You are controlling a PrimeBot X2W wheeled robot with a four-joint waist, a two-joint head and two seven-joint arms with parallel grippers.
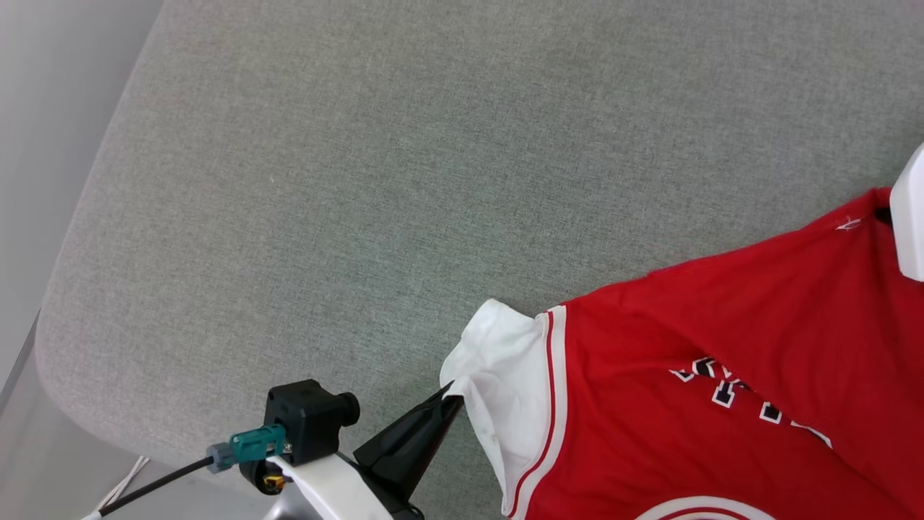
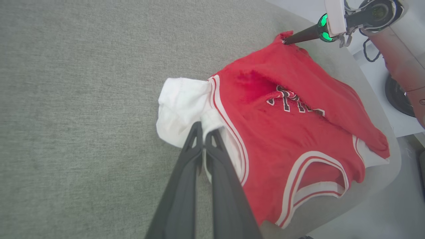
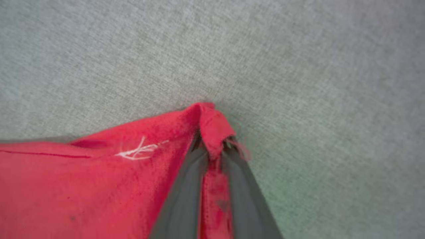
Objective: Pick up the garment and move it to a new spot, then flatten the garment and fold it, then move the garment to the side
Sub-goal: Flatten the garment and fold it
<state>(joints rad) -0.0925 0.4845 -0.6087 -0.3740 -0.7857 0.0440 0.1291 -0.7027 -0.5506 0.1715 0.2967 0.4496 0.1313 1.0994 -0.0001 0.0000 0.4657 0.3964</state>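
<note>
Red jersey-style garment [image 1: 686, 347] with white short sleeves, white-and-red striped trim and black, white-outlined chest lettering lies on a grey woven fabric surface [image 1: 361, 180]. In the head view it sits at 4 o'clock and runs off the right and bottom edges. It is rumpled, not flat: in the left wrist view the garment [image 2: 282, 132] has a red fold lying over part of the lettering, and the striped neck opening is at 5 o'clock.

The left gripper [image 1: 451, 393], at 6 o'clock in the head view, has its dark fingers pointing toward 1 o'clock. It is clenched on the edge of the bunched white sleeve. In the left wrist view the left gripper [image 2: 203, 132] shows its fingers pressed together, with a sliver of white cloth between them.

The right gripper [image 3: 212, 146] is pinching a red corner of the garment [image 3: 83, 186]. A strip of cloth runs down between the two fingers and a red nub pokes out past the tips. White stitching shows at 9 o'clock from the tips. The left wrist view has the right gripper [image 2: 286, 41] at 1 o'clock, tip on the far red corner.

A white arm shell [image 1: 911, 217] is at 3 o'clock in the head view.
</note>
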